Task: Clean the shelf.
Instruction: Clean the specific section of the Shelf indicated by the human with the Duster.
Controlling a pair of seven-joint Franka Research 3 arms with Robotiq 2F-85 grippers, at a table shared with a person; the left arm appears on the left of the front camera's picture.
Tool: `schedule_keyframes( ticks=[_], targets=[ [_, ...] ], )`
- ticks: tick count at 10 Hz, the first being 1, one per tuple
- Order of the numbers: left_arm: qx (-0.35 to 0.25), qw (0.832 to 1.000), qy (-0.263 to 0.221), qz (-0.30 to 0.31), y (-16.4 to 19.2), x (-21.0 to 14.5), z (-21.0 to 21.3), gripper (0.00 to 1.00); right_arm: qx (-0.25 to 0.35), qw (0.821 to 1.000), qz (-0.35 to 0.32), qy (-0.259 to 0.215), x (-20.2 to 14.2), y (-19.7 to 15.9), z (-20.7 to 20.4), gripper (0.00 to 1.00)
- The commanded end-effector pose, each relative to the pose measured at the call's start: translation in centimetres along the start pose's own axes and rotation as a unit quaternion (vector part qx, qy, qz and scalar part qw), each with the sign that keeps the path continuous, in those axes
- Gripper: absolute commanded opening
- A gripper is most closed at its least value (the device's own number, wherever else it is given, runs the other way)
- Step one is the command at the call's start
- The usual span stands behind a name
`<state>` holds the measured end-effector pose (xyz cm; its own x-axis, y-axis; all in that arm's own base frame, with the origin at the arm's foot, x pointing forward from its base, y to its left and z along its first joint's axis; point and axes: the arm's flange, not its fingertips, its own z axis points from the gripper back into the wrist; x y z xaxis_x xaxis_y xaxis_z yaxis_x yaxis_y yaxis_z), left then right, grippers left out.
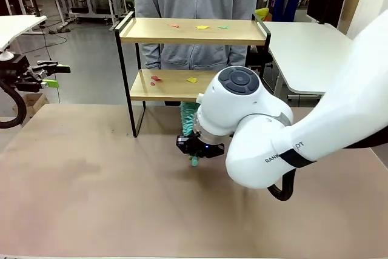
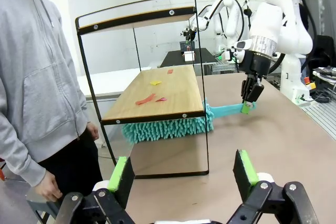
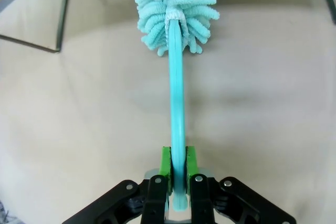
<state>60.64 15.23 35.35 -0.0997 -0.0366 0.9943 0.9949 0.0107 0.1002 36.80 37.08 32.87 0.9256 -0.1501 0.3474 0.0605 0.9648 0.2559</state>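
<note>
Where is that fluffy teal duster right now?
The duster is mid-table in the front view, its fluffy head tucked under the shelf's lower board and its handle pinched in the right claw.

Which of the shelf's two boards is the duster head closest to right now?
The lower board: the teal duster lies with its head just beneath that board's robot-side edge, while the top board stands well above it.

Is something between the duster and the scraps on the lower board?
Yes. The head of the duster is below the lower board of the shelf, so that board itself separates it from the scraps on top.
</note>
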Motion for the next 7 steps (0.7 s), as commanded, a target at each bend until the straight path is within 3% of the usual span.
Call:
schedule_keyframes(
  ticks=[1, 7],
  targets=[
    [0.0, 1.0, -0.001, -0.003, 0.0, 0.3, 0.0, 1.0, -0.006, 1.0, -0.015, 0.009, 0.6, -3.3, 2.7, 0.14],
    [0.0, 1.0, -0.001, -0.003, 0.0, 0.3, 0.0, 1.0, -0.058, 0.997, -0.055, 0.022, 1.5, -10.9, 6.7, 0.14]
  ],
)
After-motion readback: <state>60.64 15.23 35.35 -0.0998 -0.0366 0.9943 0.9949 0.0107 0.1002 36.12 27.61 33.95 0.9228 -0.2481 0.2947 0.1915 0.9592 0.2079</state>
